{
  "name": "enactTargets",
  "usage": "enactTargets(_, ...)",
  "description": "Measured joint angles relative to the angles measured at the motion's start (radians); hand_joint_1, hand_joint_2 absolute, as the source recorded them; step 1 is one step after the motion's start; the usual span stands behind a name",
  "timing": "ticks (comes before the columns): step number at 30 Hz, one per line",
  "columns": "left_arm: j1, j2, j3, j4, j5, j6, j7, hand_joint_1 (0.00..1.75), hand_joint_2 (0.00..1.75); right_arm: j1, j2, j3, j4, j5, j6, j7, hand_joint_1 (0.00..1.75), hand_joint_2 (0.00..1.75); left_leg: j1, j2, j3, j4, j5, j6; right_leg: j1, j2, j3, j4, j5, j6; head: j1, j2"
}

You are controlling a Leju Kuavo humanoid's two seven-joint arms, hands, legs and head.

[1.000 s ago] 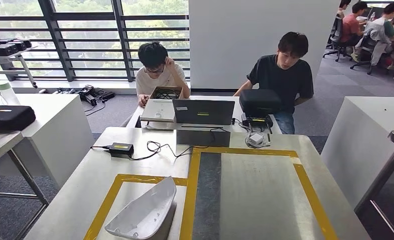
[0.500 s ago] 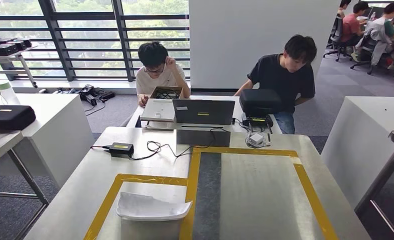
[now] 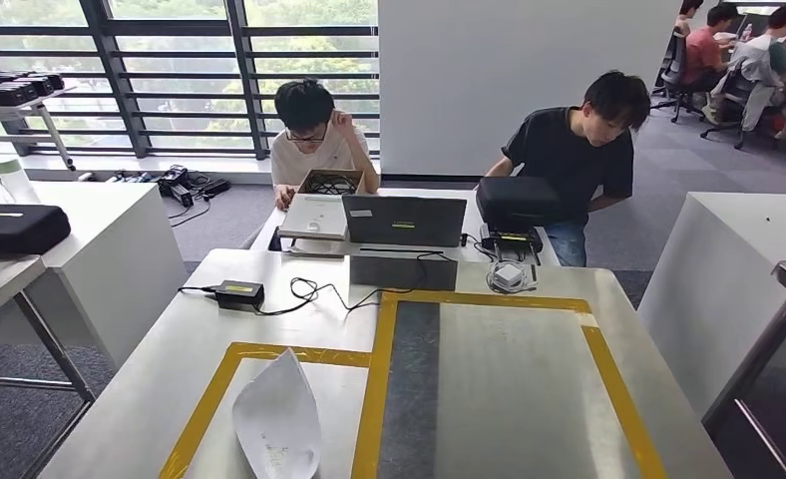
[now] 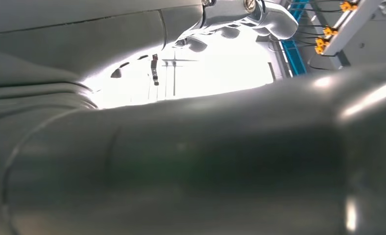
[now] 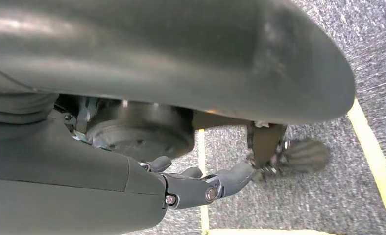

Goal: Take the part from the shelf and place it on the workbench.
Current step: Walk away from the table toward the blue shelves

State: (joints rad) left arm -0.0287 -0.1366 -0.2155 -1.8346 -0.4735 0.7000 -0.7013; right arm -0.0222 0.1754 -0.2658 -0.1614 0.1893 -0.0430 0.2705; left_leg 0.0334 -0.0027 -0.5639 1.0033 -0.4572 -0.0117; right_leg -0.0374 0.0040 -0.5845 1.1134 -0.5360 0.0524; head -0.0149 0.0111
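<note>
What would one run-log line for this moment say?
left hand: holds nothing | white part: tilted on edge over left yellow-taped square of workbench | right hand: hangs over floor, holds nothing

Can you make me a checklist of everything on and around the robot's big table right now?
Surface: metal workbench, yellow tape outlines, dark strip down the middle.
Job's things: white part, up on edge over the left taped frame.
Clutter: laptop and black case past the far edge.
Hands: left hand is empty; right hand hangs over carpet, holding nothing.
Cables: black adapter with a looping cable.
Surroundings: two people sitting beyond, windows behind.
</note>
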Motion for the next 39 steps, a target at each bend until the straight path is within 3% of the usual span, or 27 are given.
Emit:
enactTargets(2,-0.005,0.000,-0.004,-0.003,-0.002,0.000,0.000,0.00,0.00,-0.002,0.002,-0.001,0.000,0.001,0.001,-0.001,0.00,0.00,0.001,-0.002,-0.013,0.025,-0.008,-0.021,-0.002,0.007,0.029,-0.070,0.024,-0.006,0.002,0.000)
enactTargets(6,-0.008,0.005,-0.014,-0.006,0.000,0.000,0.000,0.00,0.00,-0.003,0.003,-0.002,0.000,0.006,0.002,-0.002,0.00,0.00,0.003,-0.003,-0.028,0.031,-0.006,-0.050,0.003,0.009,0.009,-0.065,0.036,-0.049,-0.002,0.000)
enactTargets(8,-0.010,0.010,-0.017,-0.006,0.001,0.000,0.000,0.00,0.00,-0.004,0.003,-0.003,0.000,0.008,0.003,-0.002,0.00,0.00,0.004,-0.002,-0.057,0.093,-0.059,-0.053,0.004,0.005,-0.005,-0.067,0.049,-0.066,-0.007,0.000)
enactTargets(10,-0.012,0.014,-0.018,-0.006,0.002,0.000,0.000,0.00,0.00,-0.004,0.003,-0.004,0.000,0.009,0.004,-0.002,0.00,0.00,0.000,-0.001,-0.102,0.221,-0.143,-0.050,0.010,0.002,-0.022,-0.067,0.062,-0.074,-0.013,0.000)
enactTargets(11,-0.013,0.016,-0.019,-0.005,0.002,0.000,0.000,0.00,0.00,-0.004,0.003,-0.005,0.000,0.010,0.005,-0.002,0.00,0.00,-0.002,-0.001,-0.117,0.274,-0.170,-0.048,0.013,0.001,-0.031,-0.067,0.068,-0.076,-0.015,0.000)
enactTargets(12,-0.013,0.017,-0.020,-0.004,0.003,0.000,0.000,0.00,0.00,-0.004,0.003,-0.005,0.000,0.010,0.005,-0.002,0.00,0.00,-0.004,-0.001,-0.116,0.297,-0.179,-0.044,0.017,0.000,-0.039,-0.067,0.075,-0.077,-0.016,0.000)
enactTargets(13,-0.013,0.019,-0.021,-0.004,0.004,0.000,0.000,0.00,0.00,-0.004,0.003,-0.005,0.000,0.011,0.005,-0.002,0.00,0.00,-0.007,-0.001,-0.095,0.282,-0.171,-0.038,0.020,0.000,-0.047,-0.067,0.082,-0.077,-0.016,0.000)
enactTargets(16,-0.019,0.021,-0.025,-0.004,0.004,0.000,0.000,0.00,0.00,-0.005,0.004,-0.006,0.000,0.013,0.005,-0.002,0.00,0.00,-0.020,0.000,0.034,0.089,-0.112,-0.015,0.026,0.000,-0.063,-0.067,0.102,-0.071,-0.017,0.000)
enactTargets(17,-0.021,0.021,-0.026,-0.004,0.004,0.000,0.000,0.00,0.00,-0.006,0.004,-0.006,0.000,0.014,0.005,-0.002,0.00,0.00,-0.025,0.001,0.060,0.042,-0.102,-0.009,0.027,0.000,-0.065,-0.068,0.108,-0.065,-0.017,0.000)
enactTargets(21,-0.024,0.021,-0.027,-0.005,0.002,0.000,0.000,0.00,0.00,-0.006,0.005,-0.007,0.000,0.015,0.005,-0.002,0.00,0.00,-0.033,0.002,0.057,0.017,-0.077,0.012,0.023,0.000,-0.068,-0.074,0.125,-0.037,-0.016,0.000)
enactTargets(22,-0.024,0.021,-0.028,-0.005,-0.001,0.000,0.000,0.00,0.00,-0.006,0.005,-0.007,0.000,0.015,0.005,-0.002,0.00,0.00,-0.031,0.004,0.052,0.014,-0.066,0.019,0.022,0.000,-0.074,-0.061,0.107,-0.031,-0.014,0.000)
enactTargets(23,-0.023,0.021,-0.029,-0.005,-0.004,0.000,0.000,0.00,0.00,-0.006,0.005,-0.007,0.000,0.015,0.005,-0.002,0.00,0.00,-0.029,0.005,0.045,0.011,-0.055,0.025,0.021,0.000,-0.087,-0.028,0.072,-0.026,-0.012,0.000)
enactTargets(25,-0.020,0.020,-0.030,-0.005,-0.007,0.000,0.000,0.00,0.00,-0.006,0.004,-0.007,0.000,0.015,0.005,-0.002,0.00,0.00,-0.028,0.008,0.023,0.013,-0.037,0.033,0.021,0.000,-0.122,0.088,-0.025,-0.018,-0.008,0.000)
enactTargets(26,-0.016,0.020,-0.030,-0.005,-0.007,0.000,0.000,0.00,0.00,-0.006,0.004,-0.007,0.000,0.015,0.004,-0.002,0.00,0.00,-0.029,0.008,0.010,0.015,-0.028,0.033,0.021,0.000,-0.136,0.149,-0.058,-0.015,-0.006,0.000)
enactTargets(27,-0.012,0.020,-0.030,-0.005,-0.007,0.000,0.000,0.00,0.00,-0.006,0.004,-0.007,0.000,0.015,0.003,-0.002,0.00,0.00,-0.030,0.009,-0.004,0.019,-0.020,0.034,0.021,0.000,-0.137,0.186,-0.069,-0.014,-0.005,0.000)
enactTargets(28,-0.009,0.020,-0.030,-0.005,-0.008,0.000,0.000,0.00,0.00,-0.006,0.004,-0.007,0.000,0.015,0.003,-0.002,0.00,0.00,-0.030,0.009,-0.017,0.023,-0.013,0.033,0.021,0.000,-0.120,0.189,-0.061,-0.014,-0.004,0.000)
enactTargets(29,-0.006,0.020,-0.030,-0.005,-0.012,0.000,0.000,0.00,0.00,-0.006,0.004,-0.007,0.000,0.015,0.002,-0.002,0.00,0.00,-0.031,0.009,-0.030,0.028,-0.007,0.031,0.022,0.000,-0.084,0.153,-0.040,-0.016,-0.004,0.000)
enactTargets(31,-0.002,0.021,-0.029,-0.010,-0.032,0.000,0.000,0.00,0.00,-0.008,0.003,-0.007,0.000,0.015,0.000,-0.002,0.00,0.00,-0.031,0.009,-0.049,0.037,0.002,0.026,0.026,-0.001,0.017,0.015,-0.010,-0.027,-0.002,0.000)
enactTargets(33,0.004,0.020,-0.028,-0.017,-0.053,0.000,0.000,0.00,0.00,-0.011,0.002,-0.007,0.000,0.016,0.000,-0.002,0.00,0.00,-0.032,0.009,-0.056,0.042,0.011,0.016,0.033,-0.001,0.073,-0.073,-0.007,-0.043,-0.003,0.000)
enactTargets(36,0.012,0.020,-0.023,-0.024,-0.060,0.000,0.000,0.00,0.00,-0.012,0.001,-0.008,0.000,0.018,-0.001,-0.002,0.00,0.00,-0.031,0.008,-0.059,0.039,0.023,-0.004,0.034,-0.002,0.069,-0.092,0.007,-0.064,-0.004,0.000)
enactTargets(37,0.016,0.020,-0.019,-0.027,-0.059,0.000,0.000,0.00,0.00,-0.012,0.001,-0.008,0.000,0.018,-0.001,-0.002,0.00,0.00,-0.031,0.007,-0.065,0.047,0.012,-0.011,0.031,-0.004,0.063,-0.096,0.017,-0.071,-0.005,0.000)
enactTargets(39,0.027,0.020,-0.004,-0.029,-0.054,0.000,0.000,0.00,0.00,-0.012,0.002,-0.009,0.000,0.020,-0.001,-0.002,0.00,0.00,-0.027,0.004,-0.089,0.113,-0.057,-0.022,0.026,-0.007,0.046,-0.101,0.037,-0.081,-0.009,0.000)
